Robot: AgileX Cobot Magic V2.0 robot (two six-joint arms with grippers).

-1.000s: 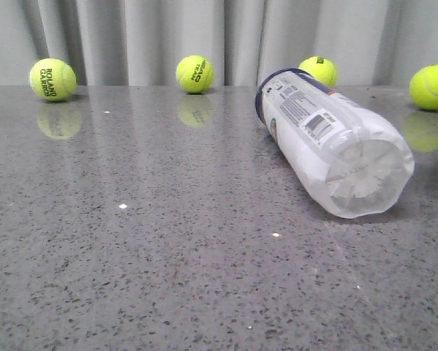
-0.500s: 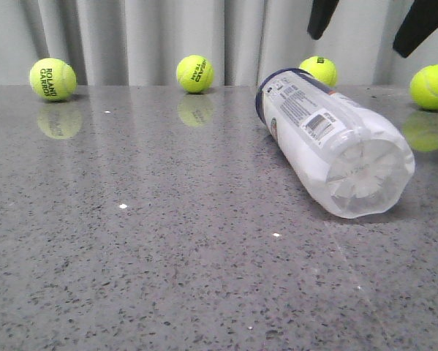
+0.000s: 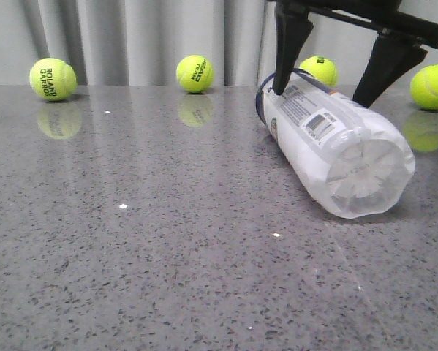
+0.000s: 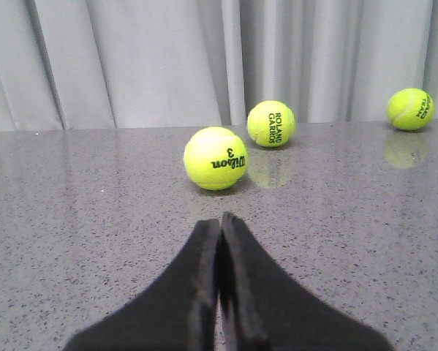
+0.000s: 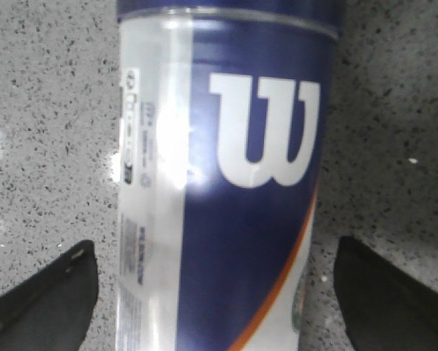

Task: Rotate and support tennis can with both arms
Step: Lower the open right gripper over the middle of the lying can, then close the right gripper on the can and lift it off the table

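Tennis can [image 3: 334,142] lay on its side at right of the table [image 3: 167,256], clear base toward the near side. Right gripper [image 3: 325,91] straddled its far end, jaws wide, not touching. Left gripper [image 4: 220,241] had jaws pressed together, well apart. Risk: an uneven pinch could roll the round can away. Readable: Wilson "W" on the navy band [image 5: 266,139]; balls marked "Roland Garros" [image 3: 53,79], "Head Team" [image 3: 194,73], "Wilson 3" [image 4: 216,158].

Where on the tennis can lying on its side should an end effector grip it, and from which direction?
Grip the tennis can across its round mid-body, from above: it lies flat on the table, and the open right end effector already straddles it, one finger on each side.
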